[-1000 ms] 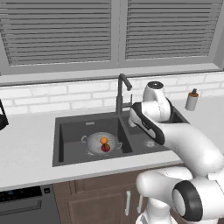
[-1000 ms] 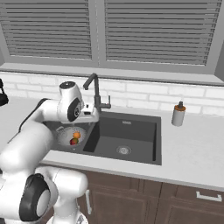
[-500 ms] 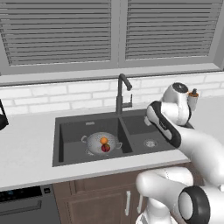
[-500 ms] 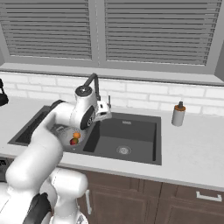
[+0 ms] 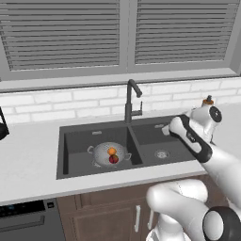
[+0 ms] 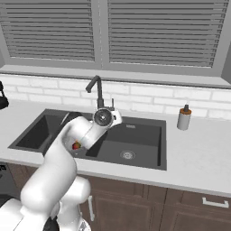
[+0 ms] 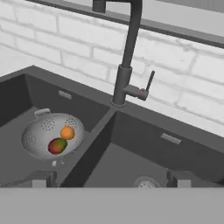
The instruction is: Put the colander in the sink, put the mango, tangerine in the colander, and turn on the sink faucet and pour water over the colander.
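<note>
The silvery colander (image 5: 102,155) sits in the left basin of the dark sink (image 5: 75,141). In it lie the orange tangerine (image 5: 111,151) and the dark red mango (image 5: 113,159). The hand view has the colander (image 7: 41,131) at lower left, with the tangerine (image 7: 67,132) and mango (image 7: 57,145) inside. My gripper (image 7: 109,179) is open and holds nothing. It hovers over the right basin, facing the gooseneck faucet (image 7: 127,65) and its side lever (image 7: 149,82). From the left base the gripper (image 5: 165,129) shows right of the faucet (image 5: 129,101). No water is in view.
A soap dispenser (image 6: 183,118) stands on the counter right of the sink. The right basin has a round drain (image 6: 127,154). A white brick wall and a shuttered window rise behind the faucet. A dark object (image 5: 3,128) stands at the far left of the counter.
My arm has shifted a little further to the right, above the right basin. The colander and both fruits have stayed put.
</note>
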{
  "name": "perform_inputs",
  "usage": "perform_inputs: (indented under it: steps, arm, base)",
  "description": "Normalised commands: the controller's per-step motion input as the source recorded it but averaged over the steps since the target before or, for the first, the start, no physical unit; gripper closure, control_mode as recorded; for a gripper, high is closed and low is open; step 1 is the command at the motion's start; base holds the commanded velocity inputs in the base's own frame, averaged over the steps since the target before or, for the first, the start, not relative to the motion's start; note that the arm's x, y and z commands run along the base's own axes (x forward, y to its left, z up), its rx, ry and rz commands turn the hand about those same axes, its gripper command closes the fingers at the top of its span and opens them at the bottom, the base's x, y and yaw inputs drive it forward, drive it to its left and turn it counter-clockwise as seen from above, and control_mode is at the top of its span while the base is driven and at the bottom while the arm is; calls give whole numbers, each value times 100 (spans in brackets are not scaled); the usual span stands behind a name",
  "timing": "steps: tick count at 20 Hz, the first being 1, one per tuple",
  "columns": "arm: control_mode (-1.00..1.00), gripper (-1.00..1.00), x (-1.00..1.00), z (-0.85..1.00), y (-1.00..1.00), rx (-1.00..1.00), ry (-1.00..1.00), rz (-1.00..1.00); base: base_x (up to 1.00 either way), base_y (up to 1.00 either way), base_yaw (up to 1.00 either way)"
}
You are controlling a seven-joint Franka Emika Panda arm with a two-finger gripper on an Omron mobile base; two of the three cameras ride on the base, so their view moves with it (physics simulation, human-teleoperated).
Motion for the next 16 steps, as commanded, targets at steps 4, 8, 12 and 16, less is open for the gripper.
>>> perform_inputs:
  steps: [4,8,12,16]
  arm:
    - [-100,-100,45,17,-4,14,-20,0]
    - [-100,-100,42,24,-6,10,-24,0]
    - [-100,-100,30,29,0,2,-17,2]
    - [-100,-100,3,14,-2,-1,-26,12]
  base:
    - [0,0,0]
    - [0,0,0]
    - [0,0,0]
    - [0,0,0]
